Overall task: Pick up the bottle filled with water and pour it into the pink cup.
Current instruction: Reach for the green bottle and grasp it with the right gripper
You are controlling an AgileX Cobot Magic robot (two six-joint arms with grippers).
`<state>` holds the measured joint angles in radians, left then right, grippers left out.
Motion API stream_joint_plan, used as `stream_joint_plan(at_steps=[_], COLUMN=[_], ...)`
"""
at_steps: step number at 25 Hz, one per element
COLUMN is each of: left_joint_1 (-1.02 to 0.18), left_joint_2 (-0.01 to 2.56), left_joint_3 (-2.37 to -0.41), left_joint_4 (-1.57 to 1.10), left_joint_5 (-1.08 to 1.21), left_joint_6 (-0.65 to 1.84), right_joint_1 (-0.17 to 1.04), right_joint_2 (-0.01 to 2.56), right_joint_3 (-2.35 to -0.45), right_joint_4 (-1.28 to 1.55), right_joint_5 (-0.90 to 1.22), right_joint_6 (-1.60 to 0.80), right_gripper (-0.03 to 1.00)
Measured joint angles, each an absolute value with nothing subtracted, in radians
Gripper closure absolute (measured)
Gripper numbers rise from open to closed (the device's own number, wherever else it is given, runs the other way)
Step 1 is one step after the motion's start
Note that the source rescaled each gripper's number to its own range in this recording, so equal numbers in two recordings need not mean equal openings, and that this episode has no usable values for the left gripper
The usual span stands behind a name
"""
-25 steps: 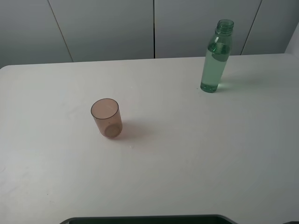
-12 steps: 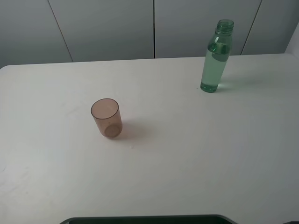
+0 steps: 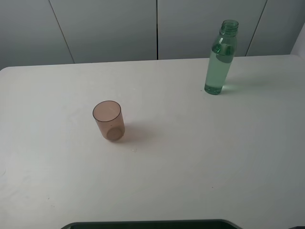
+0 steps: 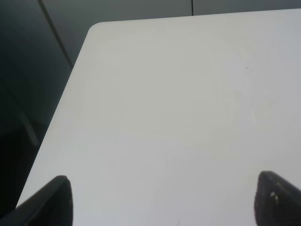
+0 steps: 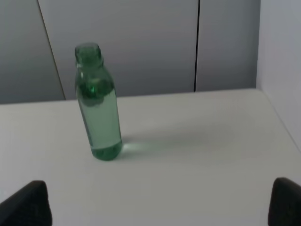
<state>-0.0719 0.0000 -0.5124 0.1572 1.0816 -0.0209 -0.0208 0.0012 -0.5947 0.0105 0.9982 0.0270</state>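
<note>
Upright, slim green-tinted bottle (image 3: 220, 64), capless, clear liquid

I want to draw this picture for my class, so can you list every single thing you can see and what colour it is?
bottle: one, see-through green with clear liquid inside and no cap, standing upright at the far right of the table.
pink cup: one, brownish-pink and see-through, standing upright left of the middle, well apart from the bottle.
table: one, white, holding both things.
wall panels: several, grey, behind the table.
dark shape: one, black, at the near edge of the high view; cannot tell what it is.
left gripper: one, black fingertips wide apart, over bare table near its left corner, holding nothing.
right gripper: one, black fingertips wide apart, facing the bottle, not touching it.
</note>
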Motion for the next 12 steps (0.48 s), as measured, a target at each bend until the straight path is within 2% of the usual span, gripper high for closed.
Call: stream_joint_plan(at_steps=[6, 12], left_joint_1=[-0.072, -0.072], left_joint_2=[0.0, 0.0], left_joint_3=[-0.512, -0.512], left_joint_4=[0.157, 0.157], left_joint_5=[1.082, 1.082], left_joint_6=[-0.021, -0.021], right_joint_1=[-0.021, -0.021], right_joint_2=[0.144, 0.328], right_joint_3=[-0.605, -0.609], right_joint_4=[0.07, 0.142], right_joint_5=[0.836, 0.531], right_joint_6=[0.012, -0.057], right_gripper=[-0.03, -0.03])
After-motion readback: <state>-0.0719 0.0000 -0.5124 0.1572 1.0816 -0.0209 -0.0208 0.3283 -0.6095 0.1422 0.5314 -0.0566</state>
